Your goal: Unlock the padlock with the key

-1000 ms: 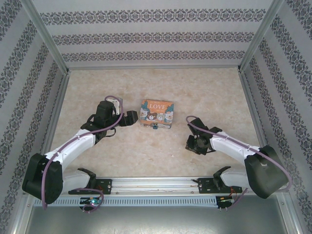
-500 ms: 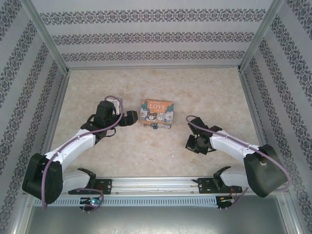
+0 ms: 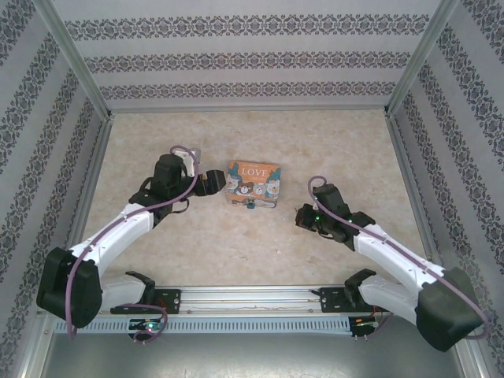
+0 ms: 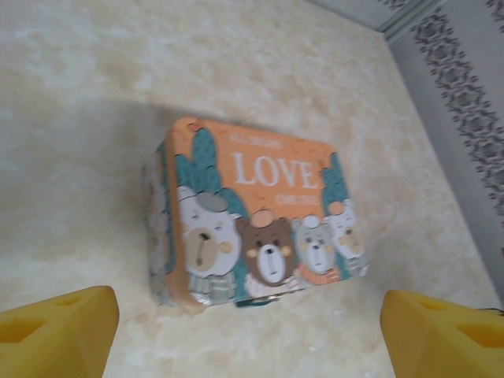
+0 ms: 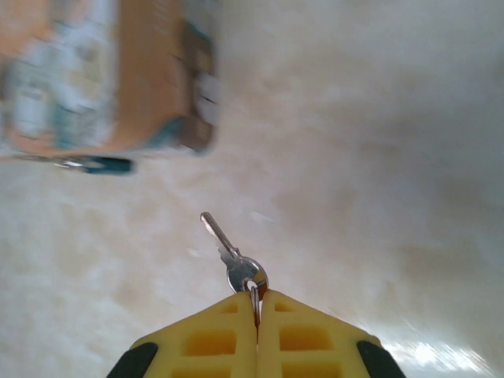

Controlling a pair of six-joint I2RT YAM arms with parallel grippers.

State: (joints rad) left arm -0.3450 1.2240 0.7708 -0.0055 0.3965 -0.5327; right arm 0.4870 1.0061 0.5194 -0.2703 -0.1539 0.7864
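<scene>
Your right gripper has come nearer the tin box, fingers clamped on the key, so now aim for the padlock at the box's 6 o'clock; the left gripper has fingers apart.

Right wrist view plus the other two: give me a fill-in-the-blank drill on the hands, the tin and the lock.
1. The right hand is shut on a small silver ____.
2. The left hand hovers open beside an orange tin box lettered ____.
3. The held item's tip has not yet reached the tiny teal ____ on the tin box's near side.
Missing words: key; LOVE; padlock.
</scene>
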